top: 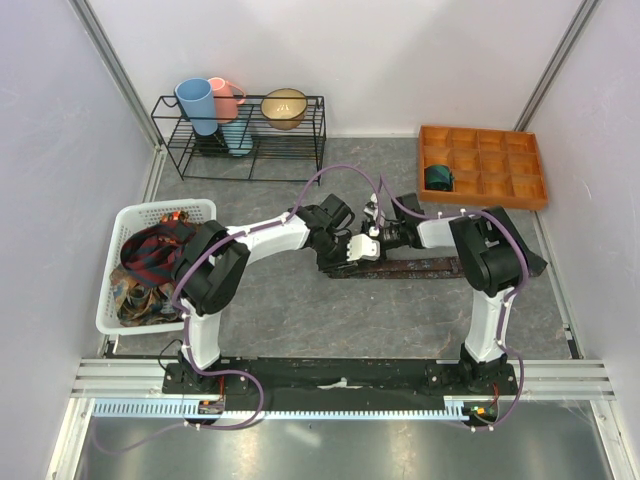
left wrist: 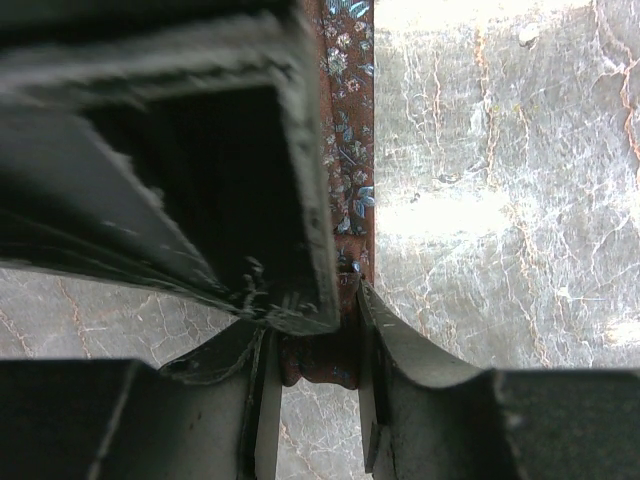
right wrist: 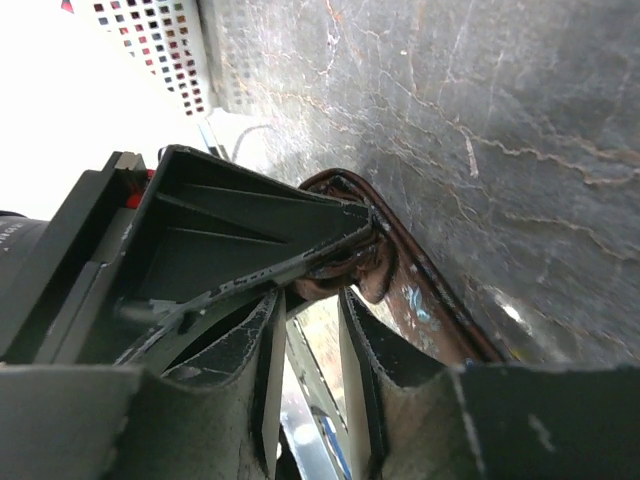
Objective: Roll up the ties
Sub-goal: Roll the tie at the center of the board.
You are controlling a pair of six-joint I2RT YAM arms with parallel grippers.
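Left wrist view, left claw [left wrist: 318,350] clamped on curled end of long maroon-brown patterned cloth tie [left wrist: 350,150], centre of grey marbled surface [left wrist: 500,250], right claw [right wrist: 310,300] parted just beside the curl.

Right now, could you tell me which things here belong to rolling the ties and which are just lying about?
Job: laid-out tie, basket ties, rolled teal tie, tray.
Lying about: rack, blue cup, pink cup, bowl.
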